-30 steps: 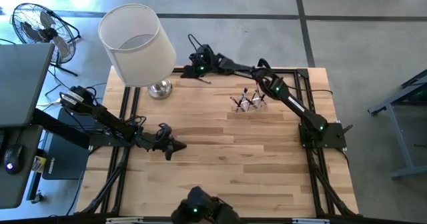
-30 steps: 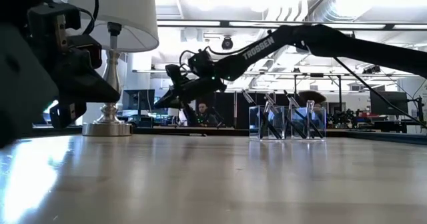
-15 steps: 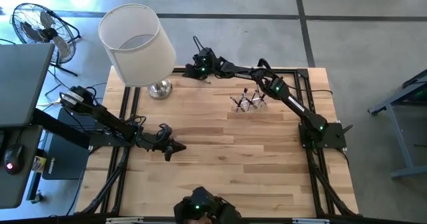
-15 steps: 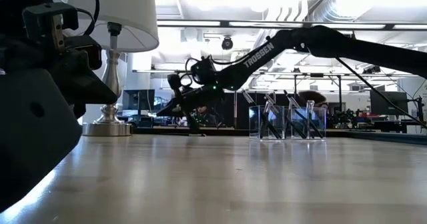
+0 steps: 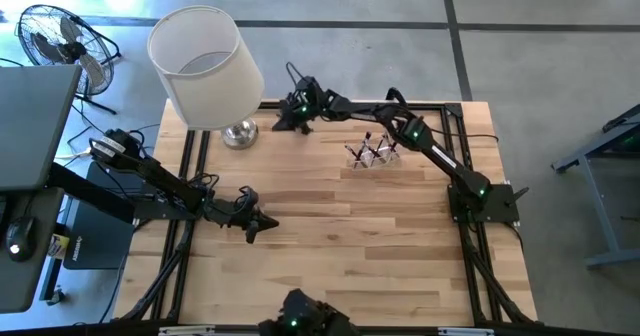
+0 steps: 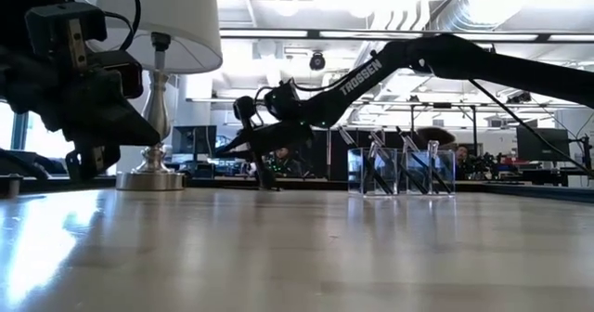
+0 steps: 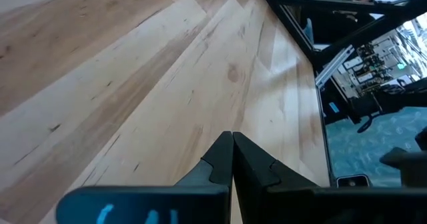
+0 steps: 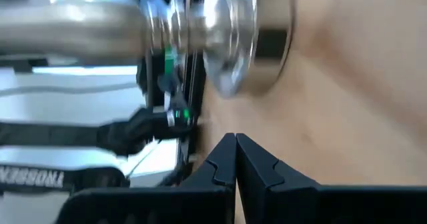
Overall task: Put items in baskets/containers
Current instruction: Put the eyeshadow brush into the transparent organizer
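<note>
two grippers, both pinched together on nothing. nearest, the left gripper (image 5: 268,222) sits low over the bare wooden table (image 5: 350,246). farther back, the clear holder (image 5: 374,154) stands with makeup brushes (image 6: 375,168) inside. beyond it the right gripper (image 5: 281,126) hangs by the lamp's silver base (image 5: 239,133).

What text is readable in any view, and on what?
"TROSSEN", white letters on the right arm's link, low view.
"TROSSEN", again on an arm link in the right wrist view, shown upside down, with the last letter at the picture's edge.
Blue marking on the left gripper's body: too blurred to read.
Nothing legible on the lamp, the clear holder or the table.
</note>
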`<state>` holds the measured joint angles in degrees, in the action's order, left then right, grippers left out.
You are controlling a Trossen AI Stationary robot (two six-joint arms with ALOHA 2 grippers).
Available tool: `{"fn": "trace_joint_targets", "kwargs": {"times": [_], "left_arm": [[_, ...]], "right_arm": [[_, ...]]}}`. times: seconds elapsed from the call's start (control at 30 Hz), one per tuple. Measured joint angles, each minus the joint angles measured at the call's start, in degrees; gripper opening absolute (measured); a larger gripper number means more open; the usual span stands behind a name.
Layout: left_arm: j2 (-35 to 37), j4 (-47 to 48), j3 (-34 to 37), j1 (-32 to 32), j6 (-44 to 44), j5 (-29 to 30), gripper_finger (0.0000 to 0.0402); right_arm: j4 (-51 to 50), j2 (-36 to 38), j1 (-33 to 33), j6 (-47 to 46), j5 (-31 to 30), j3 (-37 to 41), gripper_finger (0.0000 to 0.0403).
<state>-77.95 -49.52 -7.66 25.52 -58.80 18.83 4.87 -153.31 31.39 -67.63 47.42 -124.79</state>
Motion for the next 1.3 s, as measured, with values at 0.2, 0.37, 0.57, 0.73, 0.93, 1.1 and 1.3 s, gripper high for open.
{"fn": "trace_joint_targets", "kwargs": {"times": [0.2, 0.37, 0.57, 0.73, 0.93, 1.1, 1.3], "left_arm": [[0.0, -0.02, 0.0, 0.0, 0.01, -0.14, 0.0001], [0.0, 0.02, 0.0, 0.0, 0.01, -0.33, 0.0001], [0.0, 0.19, 0.0, 0.0, 0.21, 1.05, 0.0001], [0.0, 0.14, 0.0, 0.0, -0.07, 1.36, 0.0001], [0.0, 0.42, 0.0, 0.0, -1.5, 0.02, 0.0001], [0.0, 0.39, 0.0, 0.0, -1.47, 1.01, 0.0001], [0.0, 0.12, 0.0, 0.0, -1.5, 1.6, 0.0001]], "right_arm": [[-0.06, 2.31, -2.2, 0.48, 2.03, 2.05, 0.0], [8.3, 2.71, -1.26, -3.87, 5.79, 1.75, 0.0], [14.42, 4.81, -0.97, 1.67, -3.71, 1.53, 0.0], [-7.11, 3.86, -0.54, 13.14, -20.59, 2.28, 0.0], [-8.09, 4.46, 0.89, 17.51, -24.39, 1.8, 0.0], [-10.82, 4.06, 0.28, 22.3, -24.45, 2.03, 0.0], [-11.99, 4.13, -1.98, 23.93, -26.19, 1.97, 0.0]]}}
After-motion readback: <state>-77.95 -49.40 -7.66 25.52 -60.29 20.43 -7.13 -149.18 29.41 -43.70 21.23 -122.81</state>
